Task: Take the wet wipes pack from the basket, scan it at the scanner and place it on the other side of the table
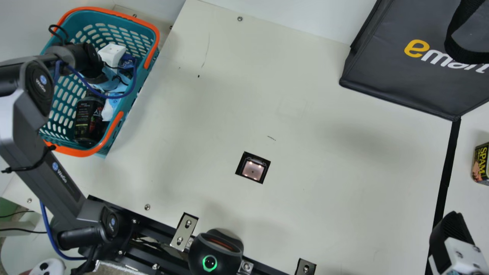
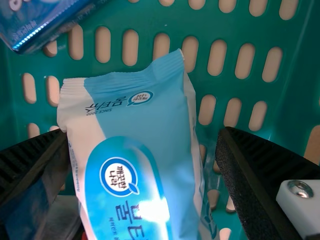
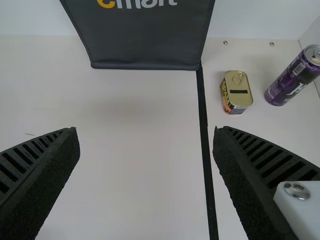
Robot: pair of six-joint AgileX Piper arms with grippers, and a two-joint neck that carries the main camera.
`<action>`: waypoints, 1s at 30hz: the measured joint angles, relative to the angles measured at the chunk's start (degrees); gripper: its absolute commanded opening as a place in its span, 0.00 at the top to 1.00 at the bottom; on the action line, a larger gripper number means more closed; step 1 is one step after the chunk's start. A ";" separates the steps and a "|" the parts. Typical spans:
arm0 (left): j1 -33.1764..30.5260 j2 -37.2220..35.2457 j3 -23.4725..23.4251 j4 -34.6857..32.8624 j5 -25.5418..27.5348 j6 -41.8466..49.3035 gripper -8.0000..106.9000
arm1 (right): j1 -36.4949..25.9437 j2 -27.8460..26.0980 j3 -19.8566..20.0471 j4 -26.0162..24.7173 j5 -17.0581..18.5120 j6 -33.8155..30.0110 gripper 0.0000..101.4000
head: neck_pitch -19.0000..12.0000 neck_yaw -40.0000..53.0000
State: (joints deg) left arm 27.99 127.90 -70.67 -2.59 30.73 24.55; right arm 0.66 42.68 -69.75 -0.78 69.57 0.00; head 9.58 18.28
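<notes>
At the far left, the teal basket (image 1: 112, 134) holds the wet wipes pack (image 2: 132, 155) and a dark bottle (image 1: 88, 121). The left pincer (image 1: 110, 81) reaches into it, fingers apart, one on either side of the pack. A lit scanner window (image 1: 253, 170) sits in the cream counter (image 1: 305, 114). Farther right come a black bag (image 1: 386, 76), the right pincer (image 1: 451, 225) with its fingers spread over the counter, a tin (image 1: 482, 164) and a purple can (image 3: 295, 76).
</notes>
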 measured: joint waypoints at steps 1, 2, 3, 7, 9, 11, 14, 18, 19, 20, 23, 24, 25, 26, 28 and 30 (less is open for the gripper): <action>-0.01 0.14 0.06 0.00 0.00 -0.39 0.15 | 0.00 0.00 0.00 0.00 0.00 0.00 0.06 | 0.00 0.00; -0.15 0.27 0.06 0.00 0.00 -0.50 0.15 | 0.00 0.00 0.00 0.00 0.00 0.00 0.06 | 0.00 -0.09; -0.25 0.39 0.06 0.00 0.00 -0.93 0.21 | 0.00 0.00 0.00 0.00 0.00 0.00 0.06 | 0.00 0.00; -0.43 0.51 0.06 0.00 -0.22 -1.44 0.44 | 0.00 0.00 0.00 0.00 0.00 0.00 0.06 | 0.00 0.00; -0.49 0.61 0.06 -0.12 -0.22 -1.67 0.55 | 0.00 0.00 0.00 0.00 0.00 0.00 0.06 | 0.00 0.00; -0.57 0.61 0.17 -0.12 -0.33 -1.80 0.67 | 0.00 0.00 0.00 0.00 0.00 0.00 0.06 | 0.00 0.00; -0.57 0.50 0.20 -0.35 -0.45 -2.13 0.84 | 0.00 0.00 0.00 0.00 0.00 0.00 0.06 | 0.00 -0.09; -0.35 0.02 0.46 -0.79 -0.45 -2.33 1.00 | 0.00 0.00 0.00 0.00 0.00 0.00 0.06 | 0.00 -0.09; -0.35 -0.26 0.43 -0.90 -0.21 -2.33 1.00 | 0.00 0.00 0.00 0.00 0.00 0.00 0.06 | 0.00 0.00; -0.35 -0.37 0.49 -1.02 -0.21 -2.33 1.00 | 0.00 0.00 0.00 0.00 0.00 0.00 0.06 | 0.00 -0.09; -0.11 -1.38 0.77 -1.50 0.34 -2.35 1.00 | 0.00 0.00 0.00 0.00 0.00 0.00 0.06 | 0.00 0.00; 0.01 -1.68 0.93 -1.62 0.32 -2.18 1.00 | 0.00 0.00 0.00 0.00 0.00 0.00 0.06 | 0.00 0.00; 0.17 -2.17 1.01 -1.89 0.32 -2.08 1.00 | 0.00 0.00 0.00 0.00 0.00 0.00 0.06 | 0.00 0.00; 0.23 -2.65 1.26 -2.15 0.44 -1.92 1.00 | 0.00 0.00 0.00 0.00 -0.07 0.00 0.06 | 0.00 0.00; 0.38 -3.64 1.65 -2.75 0.44 -1.47 1.00 | 0.00 0.00 0.00 0.00 -0.01 0.00 0.06 | 0.00 0.00; 0.51 -4.66 2.01 -3.30 0.72 -1.13 1.00 | 0.00 0.00 0.00 0.00 -0.01 0.00 0.06 | 0.00 0.00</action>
State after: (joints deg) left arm 28.50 123.24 -68.67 -5.89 31.45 23.42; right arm 0.66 42.68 -69.75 -0.78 69.56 0.00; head 9.58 18.28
